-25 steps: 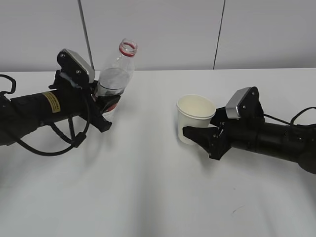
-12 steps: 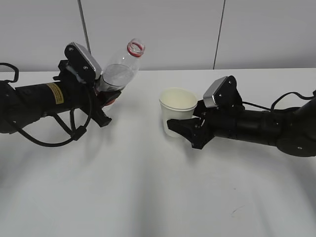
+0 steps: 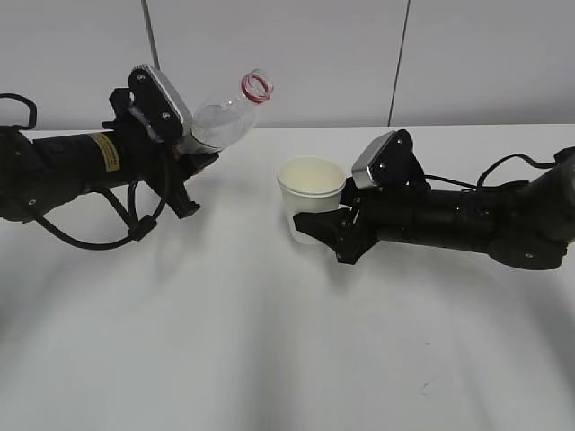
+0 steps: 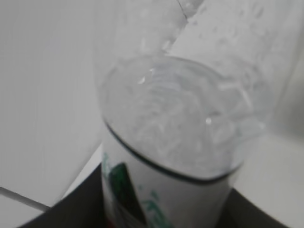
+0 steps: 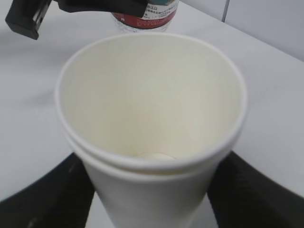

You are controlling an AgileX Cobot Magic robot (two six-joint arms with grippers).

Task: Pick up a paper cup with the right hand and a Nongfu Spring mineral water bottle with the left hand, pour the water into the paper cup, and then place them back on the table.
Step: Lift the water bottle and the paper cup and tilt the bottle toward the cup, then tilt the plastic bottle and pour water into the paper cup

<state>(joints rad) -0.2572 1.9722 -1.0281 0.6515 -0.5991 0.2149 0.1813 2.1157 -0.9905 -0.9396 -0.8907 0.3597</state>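
Observation:
My left gripper [image 3: 184, 171] is shut on the clear Nongfu Spring bottle [image 3: 223, 121], held above the white table [image 3: 269, 359] and tilted with its open red-ringed mouth [image 3: 256, 85] pointing right toward the cup. In the left wrist view the bottle [image 4: 175, 142] fills the frame between the black fingers. My right gripper [image 3: 319, 229] is shut on the off-white paper cup [image 3: 311, 193], held upright and lifted, right of the bottle. In the right wrist view the cup [image 5: 152, 118] looks empty, with the bottle's base [image 5: 145, 14] beyond it.
A pale wall with vertical seams [image 3: 151, 45] stands behind the table. The left arm's black cable [image 3: 99, 238] loops down toward the tabletop. A faint mark [image 3: 429, 384] lies at the front right.
The left gripper has raised the bottle and tilted it further to the right. The right gripper has carried the cup leftward, closer to the bottle's mouth.

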